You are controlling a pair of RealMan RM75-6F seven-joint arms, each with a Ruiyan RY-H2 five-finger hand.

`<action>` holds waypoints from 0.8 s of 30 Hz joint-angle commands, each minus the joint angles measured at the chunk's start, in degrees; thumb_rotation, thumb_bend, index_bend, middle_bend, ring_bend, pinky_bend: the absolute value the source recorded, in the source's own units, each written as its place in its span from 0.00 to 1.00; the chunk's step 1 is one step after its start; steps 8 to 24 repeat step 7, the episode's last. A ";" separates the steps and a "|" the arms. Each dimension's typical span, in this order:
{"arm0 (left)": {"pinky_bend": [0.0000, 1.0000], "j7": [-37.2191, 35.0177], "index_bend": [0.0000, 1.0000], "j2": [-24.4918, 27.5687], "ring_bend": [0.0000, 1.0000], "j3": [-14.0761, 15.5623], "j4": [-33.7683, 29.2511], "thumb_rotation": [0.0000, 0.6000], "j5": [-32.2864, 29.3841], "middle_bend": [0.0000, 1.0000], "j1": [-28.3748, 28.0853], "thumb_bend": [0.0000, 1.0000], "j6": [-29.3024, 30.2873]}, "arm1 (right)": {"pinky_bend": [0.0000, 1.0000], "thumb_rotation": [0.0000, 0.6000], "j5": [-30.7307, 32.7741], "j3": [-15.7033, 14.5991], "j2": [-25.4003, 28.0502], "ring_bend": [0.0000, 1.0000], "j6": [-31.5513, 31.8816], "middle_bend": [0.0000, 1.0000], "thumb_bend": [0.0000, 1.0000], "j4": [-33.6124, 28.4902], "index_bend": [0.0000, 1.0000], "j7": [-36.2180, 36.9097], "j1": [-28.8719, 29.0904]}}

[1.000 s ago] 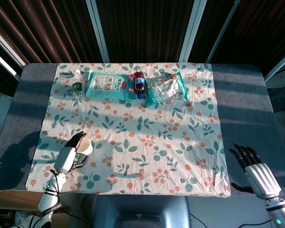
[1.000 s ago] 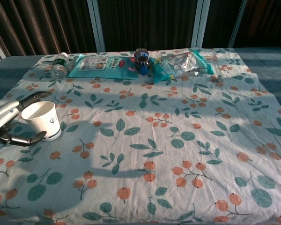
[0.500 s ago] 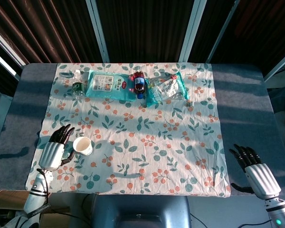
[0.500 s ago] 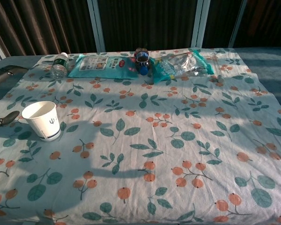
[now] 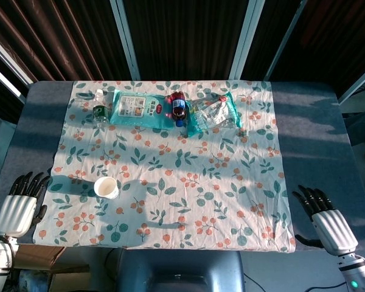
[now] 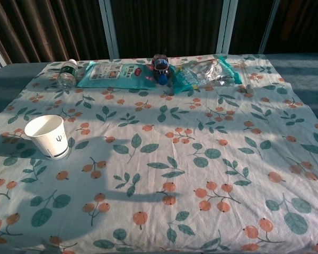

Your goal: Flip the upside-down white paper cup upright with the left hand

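Observation:
The white paper cup (image 5: pixel 106 187) stands upright, mouth up, on the left part of the floral cloth; the chest view shows the cup (image 6: pixel 47 136) with a small dark mark on its side. My left hand (image 5: pixel 21 204) hovers off the cloth's left edge, well apart from the cup, fingers spread and holding nothing. At the table's front right, my right hand (image 5: pixel 325 219) is also open and empty. Neither hand appears in the chest view.
Along the far edge of the cloth (image 5: pixel 170 164) lie a small green-labelled bottle (image 5: pixel 99 112), a teal wipes pack (image 5: pixel 140 108), a dark cola bottle (image 5: pixel 178 107) and a clear bag with teal trim (image 5: pixel 214 114). Grey tabletop (image 5: pixel 310 134) flanks the cloth.
My left hand has let go of the upright cup and drawn back to the left, off the cloth and out of the chest view. The cup stays standing. The right hand has not moved.

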 commanded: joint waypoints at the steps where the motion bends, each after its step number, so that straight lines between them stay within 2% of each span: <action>1: 0.11 -0.20 0.13 0.06 0.02 0.80 0.75 1.00 -0.26 0.09 1.40 0.38 0.91 | 0.14 1.00 0.15 0.01 -0.10 0.00 -0.14 0.00 0.18 -0.01 0.00 -0.30 -0.01; 24: 0.10 -0.46 0.13 -0.16 0.02 0.55 0.25 1.00 -1.56 0.10 1.60 0.38 -0.66 | 0.14 1.00 0.17 0.01 -0.08 0.00 0.15 0.00 0.18 -0.16 0.00 -0.50 -0.19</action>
